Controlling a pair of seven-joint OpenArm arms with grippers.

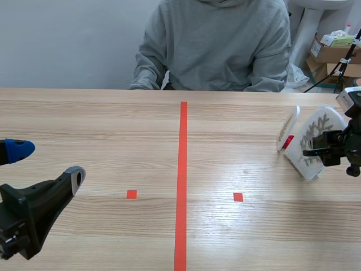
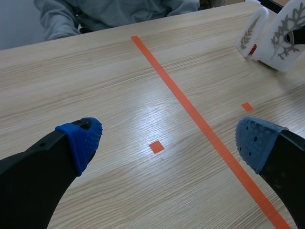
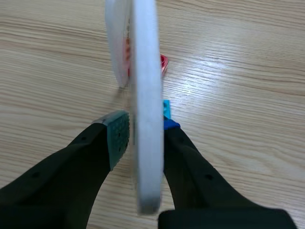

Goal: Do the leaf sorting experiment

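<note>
A white disc with a pressed leaf [image 1: 318,134] stands tilted on the table at the far right, and my right gripper [image 1: 316,151] is shut on it. In the right wrist view the disc [image 3: 145,95] is edge-on between the fingers, with a small blue base piece [image 3: 167,109] by the right finger. A second white leaf disc [image 1: 289,127] stands just beyond it on a red base [image 1: 288,141]. Both discs [image 2: 285,36] [image 2: 250,31] also show far ahead in the left wrist view. My left gripper [image 1: 46,164] hangs open over the near left of the table, holding nothing.
A person in a grey hooded top [image 1: 214,45] sits across the table. An orange-red tape line [image 1: 182,180] runs down the middle, with small tape squares [image 1: 131,194] [image 1: 238,196] on either side. Cardboard boxes [image 1: 333,53] stand behind the table at right.
</note>
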